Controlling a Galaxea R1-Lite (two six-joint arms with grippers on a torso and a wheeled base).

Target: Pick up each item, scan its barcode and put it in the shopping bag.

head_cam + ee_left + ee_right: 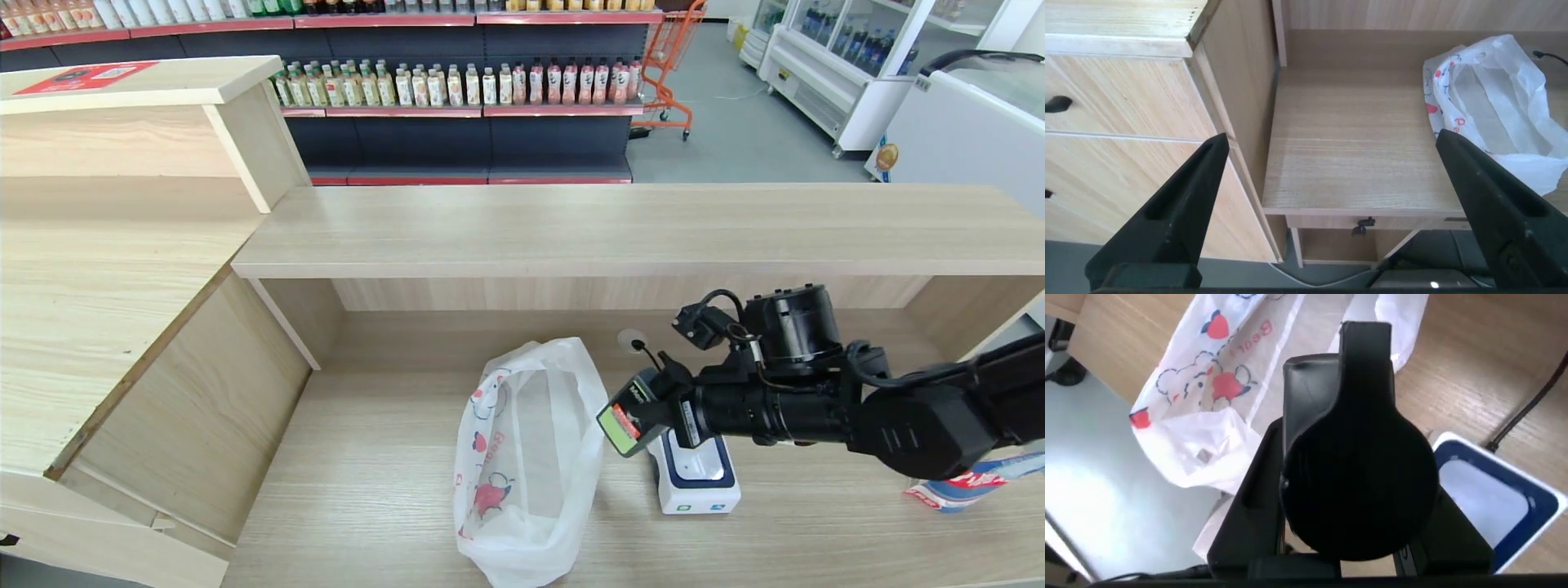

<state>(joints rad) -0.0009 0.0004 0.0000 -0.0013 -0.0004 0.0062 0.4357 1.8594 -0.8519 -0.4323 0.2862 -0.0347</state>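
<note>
Wooden counter (816,539): my right gripper (647,407) clamps a small box (620,429) between scanner (698,483) and bag (531,474); my left gripper (1331,139) gapes wide, empty.

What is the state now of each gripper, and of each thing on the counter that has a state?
left gripper: open, empty.
right gripper: shut on the green pack.
green pack: held off the counter, between bag and scanner.
bag: mouth open, nothing seen inside.
scanner: standing on the counter.
blue pack: lying on the counter, not picked up.
</note>
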